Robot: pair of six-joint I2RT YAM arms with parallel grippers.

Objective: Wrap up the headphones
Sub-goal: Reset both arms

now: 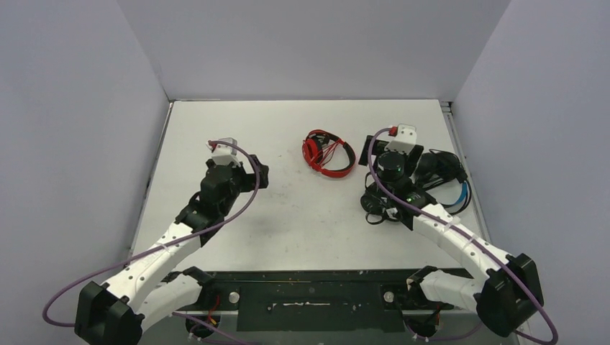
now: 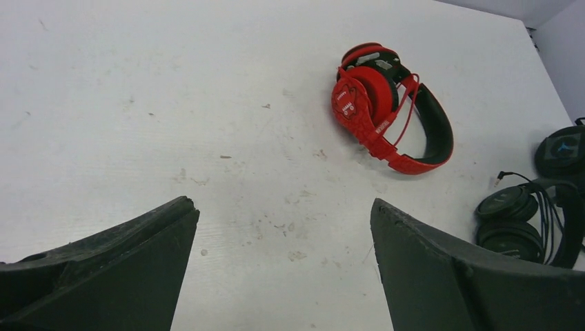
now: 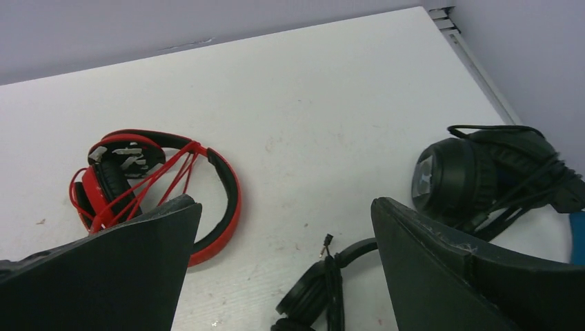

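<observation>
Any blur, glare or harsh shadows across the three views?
Top view: even light, soft shadow under the left arm, nothing blurred. Left wrist view: red headphones sharp, left pincer near-black, no detail. Right wrist view: faint sheen on the black headphones, no blown glare.

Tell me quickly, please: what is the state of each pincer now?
Left pincer: open, holding nothing.
Right pincer: open, holding nothing.
</observation>
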